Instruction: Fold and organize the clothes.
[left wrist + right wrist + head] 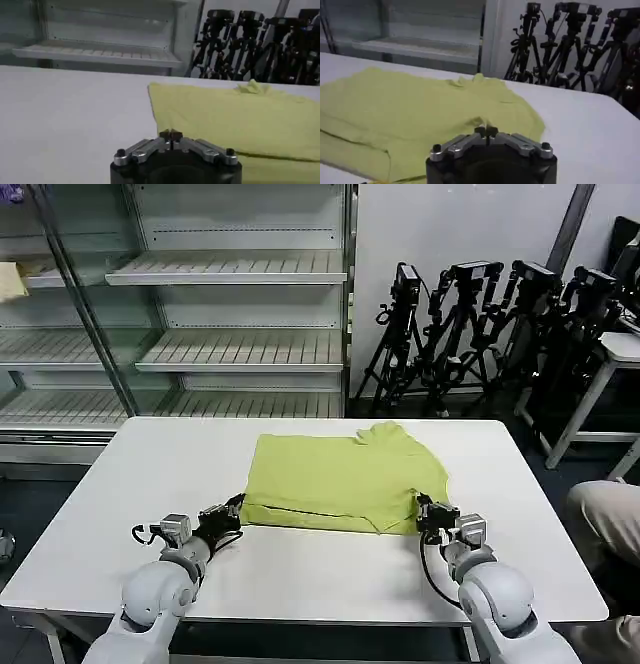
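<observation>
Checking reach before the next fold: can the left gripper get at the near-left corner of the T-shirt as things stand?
Probably yes. The left gripper, fingers shut, sits at the T-shirt near-left corner on the table, with the T-shirt's edge between them.
</observation>
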